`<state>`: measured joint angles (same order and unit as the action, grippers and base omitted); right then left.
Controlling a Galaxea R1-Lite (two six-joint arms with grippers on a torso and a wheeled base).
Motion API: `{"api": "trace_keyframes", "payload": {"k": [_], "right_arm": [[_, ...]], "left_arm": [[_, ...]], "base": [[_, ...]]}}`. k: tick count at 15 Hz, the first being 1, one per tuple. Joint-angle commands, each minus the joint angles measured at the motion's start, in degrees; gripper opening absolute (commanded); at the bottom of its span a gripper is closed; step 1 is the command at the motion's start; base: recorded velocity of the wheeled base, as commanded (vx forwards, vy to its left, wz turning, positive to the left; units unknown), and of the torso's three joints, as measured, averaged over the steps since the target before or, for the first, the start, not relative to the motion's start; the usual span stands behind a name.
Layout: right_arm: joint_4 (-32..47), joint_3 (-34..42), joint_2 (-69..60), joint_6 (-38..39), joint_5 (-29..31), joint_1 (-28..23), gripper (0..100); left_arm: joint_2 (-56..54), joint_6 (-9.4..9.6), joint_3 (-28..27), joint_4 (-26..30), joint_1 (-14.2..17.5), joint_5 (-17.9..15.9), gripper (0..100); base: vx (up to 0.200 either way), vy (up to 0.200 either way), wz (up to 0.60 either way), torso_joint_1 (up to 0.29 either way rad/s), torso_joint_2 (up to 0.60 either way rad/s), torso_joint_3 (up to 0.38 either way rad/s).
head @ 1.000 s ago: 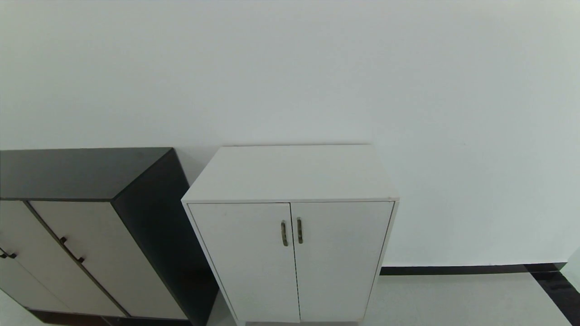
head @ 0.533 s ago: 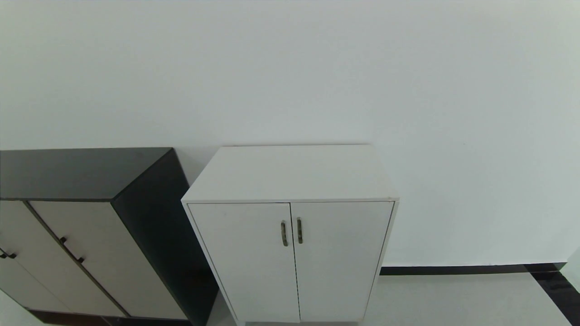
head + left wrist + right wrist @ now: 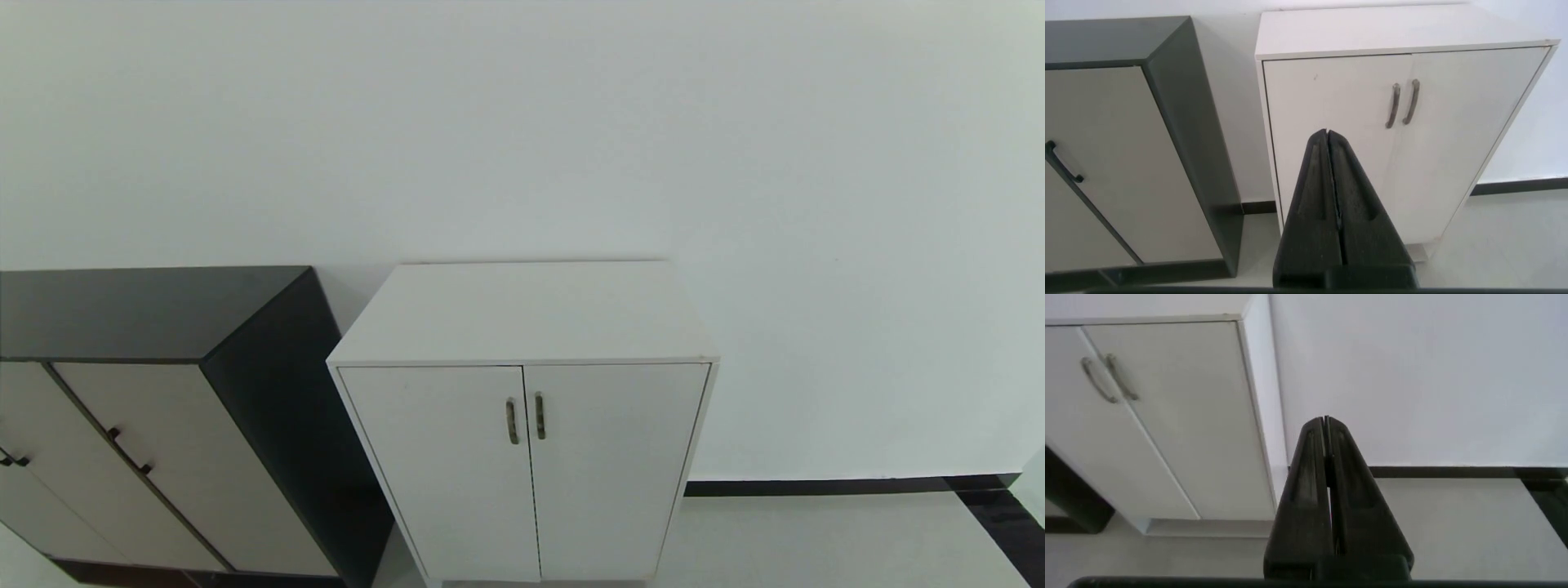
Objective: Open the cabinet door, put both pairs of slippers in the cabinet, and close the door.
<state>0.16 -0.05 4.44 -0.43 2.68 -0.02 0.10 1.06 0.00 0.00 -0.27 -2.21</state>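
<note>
A white two-door cabinet stands against the wall with both doors closed. Two metal handles sit side by side at the centre seam. The same cabinet appears in the left wrist view, ahead of my left gripper, whose black fingers are pressed together and hold nothing. My right gripper is shut too, with nothing in it, and sits off the cabinet's right side, some way from the doors.
A black cabinet with beige doors stands close on the left of the white one. Pale floor lies open to the right, bordered by a dark skirting strip along the white wall.
</note>
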Motion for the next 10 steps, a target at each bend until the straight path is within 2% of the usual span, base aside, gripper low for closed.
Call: {"api": "trace_keyframes", "payload": {"k": [1, 2, 3, 10], "right_arm": [[0.0, 0.0, -1.1, 0.2, 0.0, -1.8, 0], [0.0, 0.0, -4.3, 0.0, -1.1, 0.3, 0], [-0.1, 0.0, -4.4, -0.1, -3.0, 0.0, 0], [-0.1, 0.0, -4.4, 0.1, -3.0, 0.0, 0]], "left_arm": [[0.0, -0.01, 0.0, 0.0, 0.0, 0.0, 0], [0.0, -0.01, 0.0, 0.0, 0.0, 0.0, 0], [0.0, -0.01, 0.0, 0.0, 0.0, 0.0, 0], [0.0, -0.09, 0.0, 0.0, 0.0, 0.1, 0]], "base": [[0.0, 0.0, 0.0, 0.0, 0.0, 0.0], [0.0, 0.0, 0.0, 0.0, 0.0, 0.0], [0.0, 0.0, 0.0, 0.0, 0.0, 0.0], [0.0, 0.0, 0.0, 0.0, 0.0, 0.0]]}}
